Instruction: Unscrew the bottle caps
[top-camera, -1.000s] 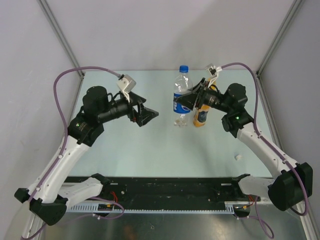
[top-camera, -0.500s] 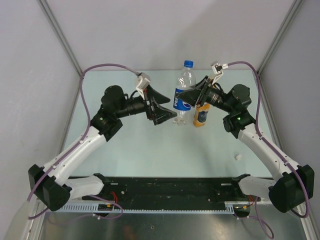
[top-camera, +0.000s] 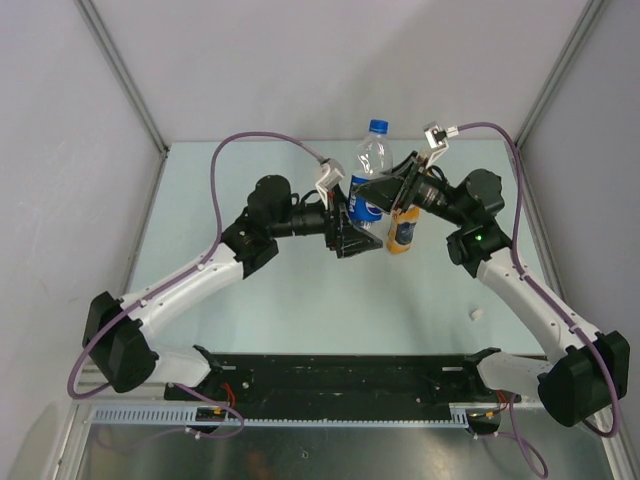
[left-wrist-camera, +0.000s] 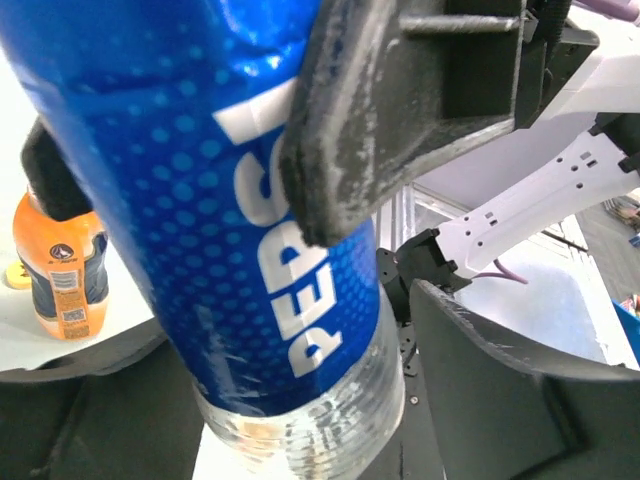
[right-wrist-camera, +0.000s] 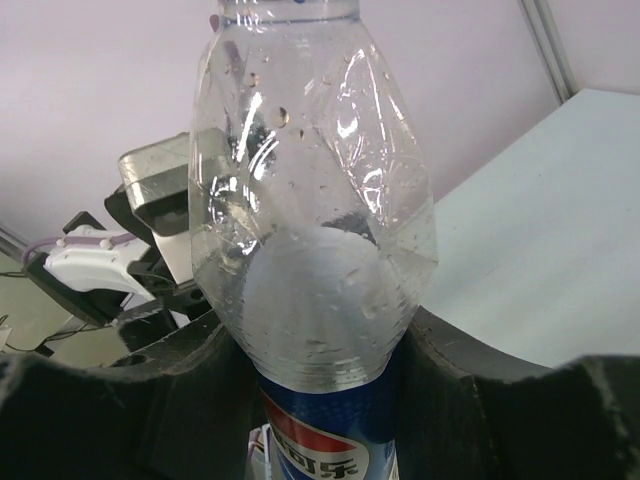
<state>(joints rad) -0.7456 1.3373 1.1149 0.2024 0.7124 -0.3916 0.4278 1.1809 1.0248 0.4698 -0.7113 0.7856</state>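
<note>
**A:** What is hidden or cut off?

**B:** From above, the foot of the water bottle (top-camera: 372, 158) sits behind the left gripper (top-camera: 357, 238). I cannot tell whether it rests on the table (top-camera: 300, 300). The short orange bottle (top-camera: 402, 234) stands just beside it at 4 o'clock. Its top is covered by the right gripper (top-camera: 370, 192) from above and by a dark finger in the left wrist view. The right wrist view cuts the water bottle off at the neck.

**A:** And the jaws?

**B:** The right jaws pinch the water bottle across its blue label, one finger on each side. The left wrist view shows a grey pad (left-wrist-camera: 380, 120) pressed flat on that label. The left jaws are spread wide around the bottle's clear lower end. A gap shows beside one finger (left-wrist-camera: 520, 400), and I see no contact.

**A:** Where is the cap?

**B:** The blue cap (top-camera: 376, 127) sits on the neck at the 12 o'clock end of the tilted bottle, and only the overhead view shows it. No finger touches it. A small white bit (top-camera: 477, 314) lies on the table at 4 o'clock, well apart from the bottles and too small to name.
</note>
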